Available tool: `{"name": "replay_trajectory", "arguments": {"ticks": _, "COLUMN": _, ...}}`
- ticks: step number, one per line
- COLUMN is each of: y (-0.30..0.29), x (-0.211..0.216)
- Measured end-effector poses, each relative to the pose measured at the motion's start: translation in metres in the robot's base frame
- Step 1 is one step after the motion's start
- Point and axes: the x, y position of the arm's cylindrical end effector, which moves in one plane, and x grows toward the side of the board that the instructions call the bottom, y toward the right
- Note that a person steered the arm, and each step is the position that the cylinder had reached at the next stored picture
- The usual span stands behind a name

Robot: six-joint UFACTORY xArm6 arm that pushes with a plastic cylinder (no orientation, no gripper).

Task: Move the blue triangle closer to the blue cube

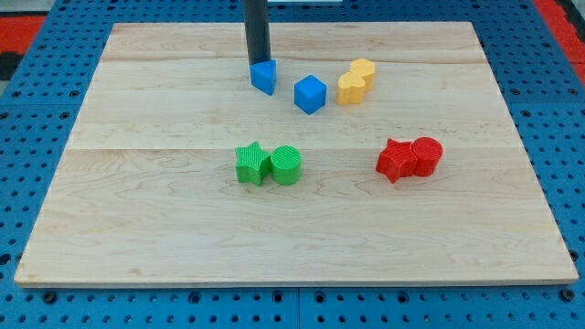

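The rod's tip (259, 62) holds nothing, touching the top-left of the blue triangle (264, 77), with the blue cube (310, 93) near its lower right; an off-centre push risks spinning the triangle past or knocking the cube into the yellow blocks (356, 82).

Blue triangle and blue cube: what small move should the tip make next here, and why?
Probably a short push toward the view's right and slightly down. My tip sits just above and left of the blue triangle, at its top edge. The blue cube lies to the triangle's lower right, with a gap of bare wooden board between them. Pushing that way should narrow the gap.
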Motion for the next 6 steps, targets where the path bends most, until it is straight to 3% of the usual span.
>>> {"name": "replay_trajectory", "arguments": {"ticks": 1, "y": -0.012, "x": 0.0}}
{"name": "replay_trajectory", "arguments": {"ticks": 2, "y": -0.08, "x": -0.003}}
{"name": "replay_trajectory", "arguments": {"ticks": 3, "y": -0.085, "x": 0.012}}
{"name": "replay_trajectory", "arguments": {"ticks": 6, "y": 0.006, "x": 0.029}}
